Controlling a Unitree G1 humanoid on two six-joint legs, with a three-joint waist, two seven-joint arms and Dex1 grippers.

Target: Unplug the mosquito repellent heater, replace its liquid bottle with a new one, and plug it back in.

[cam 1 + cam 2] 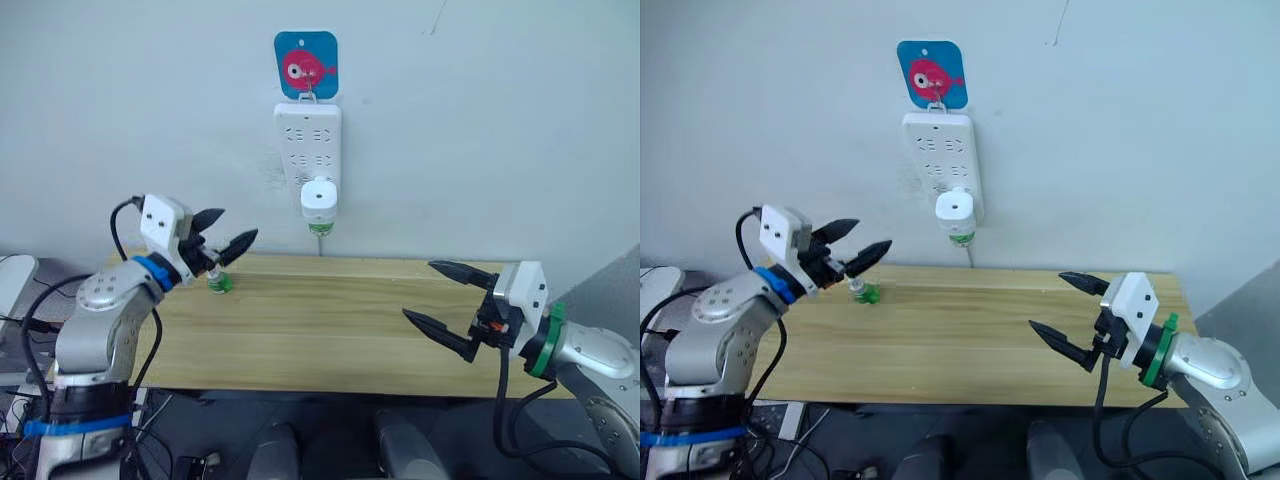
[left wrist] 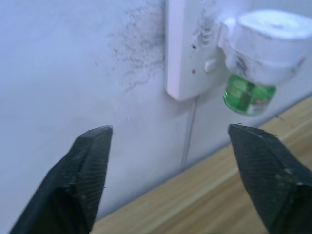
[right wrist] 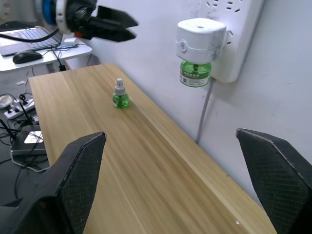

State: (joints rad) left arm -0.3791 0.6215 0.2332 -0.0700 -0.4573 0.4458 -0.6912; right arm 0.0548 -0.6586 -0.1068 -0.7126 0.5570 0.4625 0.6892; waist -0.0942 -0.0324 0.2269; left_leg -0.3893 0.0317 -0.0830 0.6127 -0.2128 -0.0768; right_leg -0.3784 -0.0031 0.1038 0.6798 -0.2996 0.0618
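While the heater (image 1: 319, 198) hangs plugged into the power strip (image 1: 307, 140), reach up-right with your nearer, spread, empty left gripper (image 1: 222, 233); right gripper (image 1: 447, 297) spread too.

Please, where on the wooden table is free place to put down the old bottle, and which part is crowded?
The wooden table is bare from the new bottle across to the open right gripper, including the patch under the mosquito repellent heater. Only the back left corner is crowded: the capped bottle stands there, with the open left gripper just above it.
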